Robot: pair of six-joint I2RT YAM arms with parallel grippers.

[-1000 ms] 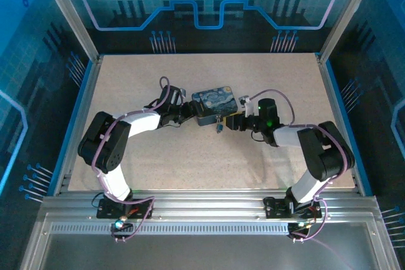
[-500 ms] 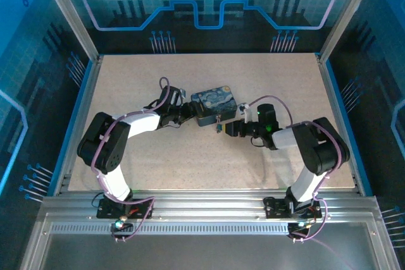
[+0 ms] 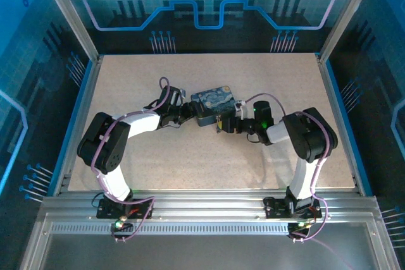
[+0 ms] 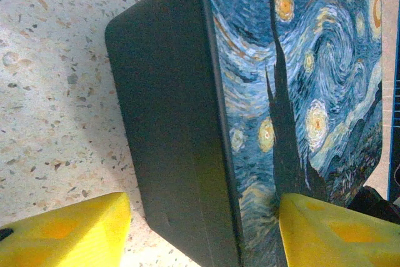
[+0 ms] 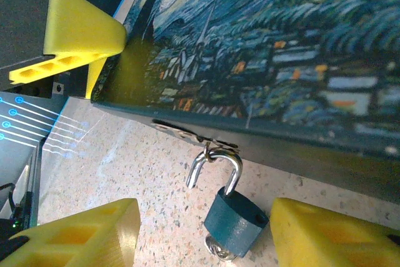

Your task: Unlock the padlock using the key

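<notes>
Right wrist: teal padlock (image 5: 235,217) on painted tin (image 5: 281,42)

The right hand (image 3: 223,124) has slid leftward over the worktop (image 3: 190,162) toward the tin (image 3: 214,102), forearm and elbow swinging in behind it. Its spread fingers (image 5: 81,232) now flank the padlock (image 5: 235,214) (hanging from the tin's latch), no longer just short of it.

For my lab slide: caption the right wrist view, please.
Open right gripper straddles the teal padlock hanging from the tin by its hasp.
</notes>
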